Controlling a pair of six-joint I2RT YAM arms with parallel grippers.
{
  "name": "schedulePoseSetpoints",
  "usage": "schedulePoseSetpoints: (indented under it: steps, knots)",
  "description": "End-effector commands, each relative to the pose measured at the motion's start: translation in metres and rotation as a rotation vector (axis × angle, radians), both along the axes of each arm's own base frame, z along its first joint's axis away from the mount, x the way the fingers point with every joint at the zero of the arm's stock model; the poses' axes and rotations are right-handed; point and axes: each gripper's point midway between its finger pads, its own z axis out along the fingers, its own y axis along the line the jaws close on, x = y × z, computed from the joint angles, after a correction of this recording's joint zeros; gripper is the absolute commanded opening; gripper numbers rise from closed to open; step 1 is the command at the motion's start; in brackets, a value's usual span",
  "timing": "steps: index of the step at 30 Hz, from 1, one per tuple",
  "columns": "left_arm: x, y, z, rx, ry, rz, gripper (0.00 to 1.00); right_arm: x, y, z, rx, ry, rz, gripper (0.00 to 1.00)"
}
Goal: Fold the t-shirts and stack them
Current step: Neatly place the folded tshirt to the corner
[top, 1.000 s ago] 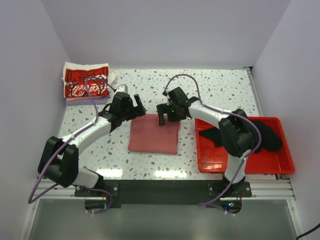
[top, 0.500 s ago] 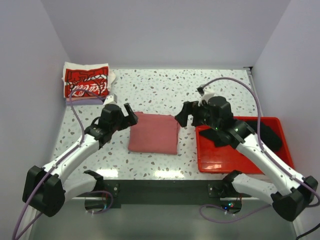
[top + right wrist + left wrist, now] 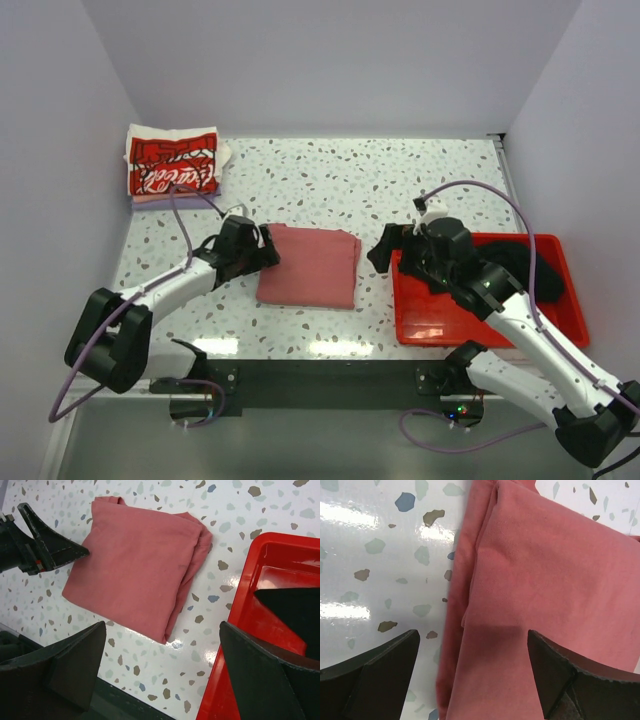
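A dusty-red t-shirt (image 3: 308,268) lies folded into a rectangle in the middle of the table. My left gripper (image 3: 264,252) is low at its left edge and open. In the left wrist view the dusty-red t-shirt (image 3: 545,580) has its layered left edge between the two fingers (image 3: 375,675), with neither pressing on it. My right gripper (image 3: 385,250) hangs open over bare table between the shirt and the bin, holding nothing. A black t-shirt (image 3: 530,265) lies crumpled in the red bin (image 3: 440,325). Folded t-shirts, topped by a white one with red Coca-Cola print (image 3: 172,165), are stacked at the back left.
The red bin takes up the right side of the table, and its rim (image 3: 250,605) is close to my right gripper (image 3: 162,665). White walls close in the back and both sides. The right wrist view shows the dusty-red t-shirt (image 3: 140,560) and the left gripper (image 3: 45,550) at its far edge.
The right arm has drawn back from the shirt's top right corner toward the bin. The left gripper has come down from the top left corner to the shirt's left edge.
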Motion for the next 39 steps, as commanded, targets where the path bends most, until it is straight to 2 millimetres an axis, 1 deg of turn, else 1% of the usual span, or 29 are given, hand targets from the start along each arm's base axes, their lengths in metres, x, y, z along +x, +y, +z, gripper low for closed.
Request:
schedulePoseSetpoints:
  steps: [1, 7, 12, 15, 19, 20, 21, 22, 23, 24, 25, 26, 27, 28, 30, 31, 33, 34, 35, 36, 37, 38, 39]
  knots:
    - [0.006, -0.012, -0.004, -0.029, -0.023, -0.042, 0.93, 0.0, -0.004, -0.006, -0.019, 0.016, -0.023, 0.99]
    - [0.005, -0.017, -0.02, -0.026, 0.013, -0.057, 0.85, -0.001, -0.006, -0.009, -0.037, 0.023, -0.02, 0.99]
    - [-0.001, -0.024, -0.034, 0.003, 0.047, -0.082, 0.81, 0.0, -0.013, -0.012, -0.061, 0.013, -0.038, 0.99]
    - [-0.004, -0.027, -0.044, 0.042, 0.074, -0.088, 0.78, -0.001, -0.012, -0.013, -0.065, 0.016, -0.029, 0.99]
    - [-0.009, -0.025, -0.058, 0.108, 0.117, -0.077, 0.69, -0.001, -0.013, -0.014, -0.076, 0.017, -0.03, 0.99]
    - [-0.011, -0.02, -0.063, 0.146, 0.133, -0.061, 0.65, -0.002, -0.014, -0.015, -0.081, 0.017, -0.03, 0.99]
    - [-0.01, -0.023, -0.062, 0.155, 0.13, -0.062, 0.62, -0.002, -0.014, -0.015, -0.083, 0.016, -0.03, 0.99]
    - [-0.013, -0.02, -0.065, 0.178, 0.145, -0.055, 0.55, -0.001, -0.015, -0.015, -0.086, 0.015, -0.032, 0.99]
    - [-0.013, -0.016, -0.068, 0.212, 0.153, -0.04, 0.51, -0.001, -0.016, -0.015, -0.091, 0.014, -0.031, 0.99]
    - [-0.012, -0.019, -0.066, 0.22, 0.149, -0.038, 0.49, -0.001, -0.016, -0.016, -0.094, 0.013, -0.033, 0.99]
    - [-0.014, -0.017, -0.068, 0.239, 0.161, -0.036, 0.42, -0.001, -0.017, -0.017, -0.098, 0.011, -0.037, 0.99]
    - [-0.013, -0.015, -0.069, 0.26, 0.16, -0.029, 0.39, 0.0, -0.017, -0.017, -0.1, 0.01, -0.038, 0.99]
    - [-0.012, -0.018, -0.067, 0.263, 0.155, -0.03, 0.36, 0.0, -0.018, -0.017, -0.101, 0.007, -0.041, 0.99]
    - [-0.012, -0.018, -0.067, 0.271, 0.16, -0.032, 0.27, 0.0, -0.018, -0.018, -0.104, 0.01, -0.039, 0.99]
    - [-0.007, -0.019, -0.063, 0.28, 0.144, -0.026, 0.2, 0.001, -0.018, -0.018, -0.107, 0.004, -0.039, 0.99]
    - [-0.007, -0.018, -0.062, 0.29, 0.146, -0.024, 0.11, 0.001, -0.018, -0.018, -0.109, 0.003, -0.039, 0.99]
    - [0.001, -0.018, -0.054, 0.305, 0.124, -0.012, 0.0, 0.002, -0.019, -0.02, -0.122, 0.003, -0.038, 0.99]
    - [0.003, -0.016, -0.052, 0.32, 0.124, -0.008, 0.0, 0.003, -0.019, -0.021, -0.127, -0.002, -0.035, 0.99]
    - [0.011, -0.017, -0.043, 0.332, 0.095, -0.005, 0.0, 0.004, -0.02, -0.022, -0.132, -0.003, -0.039, 0.99]
    - [0.015, -0.016, -0.039, 0.342, 0.085, -0.001, 0.0, 0.004, -0.019, -0.023, -0.135, -0.003, -0.034, 0.99]
    - [0.016, -0.013, -0.035, 0.36, 0.083, 0.007, 0.0, 0.005, -0.02, -0.023, -0.143, -0.007, -0.031, 0.99]
    - [0.026, -0.012, -0.025, 0.385, 0.049, 0.024, 0.0, 0.007, -0.019, -0.025, -0.15, -0.006, -0.031, 0.99]
    - [0.029, -0.008, -0.021, 0.411, 0.041, 0.032, 0.0, 0.008, -0.02, -0.025, -0.153, -0.009, -0.033, 0.99]
